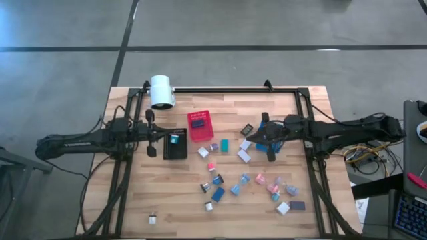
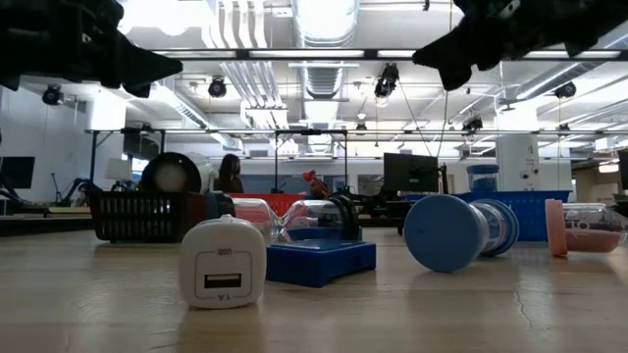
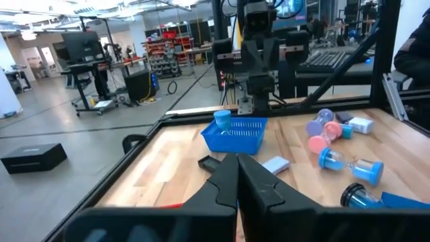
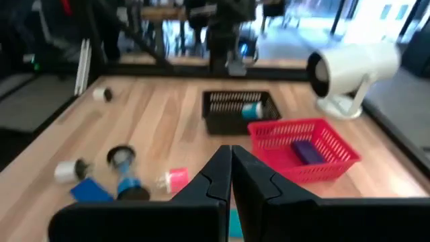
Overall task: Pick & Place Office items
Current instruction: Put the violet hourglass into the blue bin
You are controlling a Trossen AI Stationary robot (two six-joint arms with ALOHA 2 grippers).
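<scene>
Between picks: both claws are seen closed and empty, raised above the table [image 1: 133, 200]. The left claw [image 1: 157, 137] hangs just left of the black bin [image 1: 175, 152], fingers [image 3: 236, 181] pressed flat together with nothing between them; a teal item [image 1: 175, 139] is already seen inside that bin. The right claw [image 1: 269, 148] hangs beside the blue bin [image 1: 264, 124] at the right, jaws likewise fully shut on nothing in its wrist view. The red bin [image 1: 199, 126] at centre holds a dark blue block [image 1: 197, 123]. Most office items are still loose: a scatter of pink, blue and white pieces [image 1: 247, 183] across the near-centre table, one small white piece [image 1: 152, 217] alone near left. The white cylinder [image 1: 161, 91] stands far left, outside the job. Judged state: sorting early, a drop-off probably just finished on the left. Next move calls for a claw to be opened, lowered over one loose piece and closed on it; the pieces are tiny and crowded, so neighbours could be knocked.
</scene>
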